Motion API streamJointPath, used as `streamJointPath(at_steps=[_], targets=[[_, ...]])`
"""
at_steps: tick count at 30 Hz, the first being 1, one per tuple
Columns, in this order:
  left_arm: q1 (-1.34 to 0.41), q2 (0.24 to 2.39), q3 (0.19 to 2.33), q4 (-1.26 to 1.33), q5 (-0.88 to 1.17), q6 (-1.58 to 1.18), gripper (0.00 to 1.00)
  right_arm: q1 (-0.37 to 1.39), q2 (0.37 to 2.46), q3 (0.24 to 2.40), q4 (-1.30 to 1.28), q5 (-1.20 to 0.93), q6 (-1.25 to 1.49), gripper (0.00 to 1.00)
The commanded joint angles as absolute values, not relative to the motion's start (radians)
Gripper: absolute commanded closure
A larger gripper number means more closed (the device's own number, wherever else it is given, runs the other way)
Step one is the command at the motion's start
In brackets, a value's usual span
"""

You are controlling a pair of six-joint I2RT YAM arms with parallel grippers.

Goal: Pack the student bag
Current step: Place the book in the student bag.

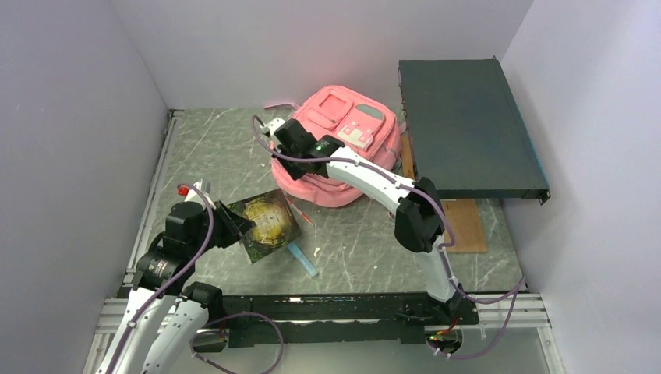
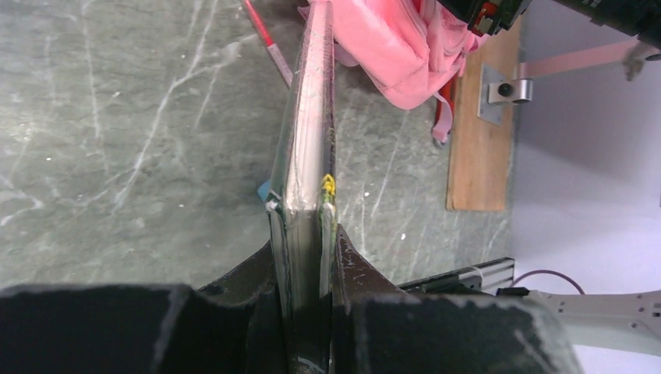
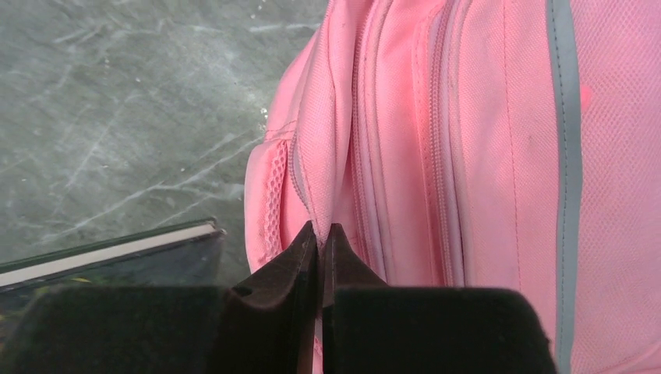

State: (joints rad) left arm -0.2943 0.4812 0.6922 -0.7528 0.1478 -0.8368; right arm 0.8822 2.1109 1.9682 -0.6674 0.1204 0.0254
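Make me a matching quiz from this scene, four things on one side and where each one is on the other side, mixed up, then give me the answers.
Things:
1 book
2 student bag
3 red pen
4 dark flat box

Places:
A pinched by the right gripper
B lying loose on the table, between two other things
C clamped in the left gripper
D along the right side

Pairs: 1-C, 2-A, 3-B, 4-D

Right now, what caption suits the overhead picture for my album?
Left claw grips a dark book while the right claw pinches the pink student bag on a grey table.
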Motion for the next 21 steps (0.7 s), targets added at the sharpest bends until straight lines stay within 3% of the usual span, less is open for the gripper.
streamJointPath(at_steps=[1, 7, 14, 21], targets=[[-0.295, 0.485, 0.772, -0.583, 0.228, -0.88, 1.0, 0.894, 2.019, 2.082, -0.674, 0.049, -0.024, 0.96], [-0.295, 0.485, 0.779, -0.61, 0.223, -0.873, 1.0, 0.853, 2.036, 2.096, -0.683, -0.02, -0.027, 1.0], [-0.294, 0.471, 0.78, -0.629, 0.219, -0.862, 1.0, 0.656, 2.006, 1.964, -0.495, -0.679, 0.312, 1.0], [-0.293, 0.486, 0.77, -0.604, 0.242, -0.868, 1.0, 0.665, 1.984, 1.997, -0.559, -0.518, 0.26, 0.97]])
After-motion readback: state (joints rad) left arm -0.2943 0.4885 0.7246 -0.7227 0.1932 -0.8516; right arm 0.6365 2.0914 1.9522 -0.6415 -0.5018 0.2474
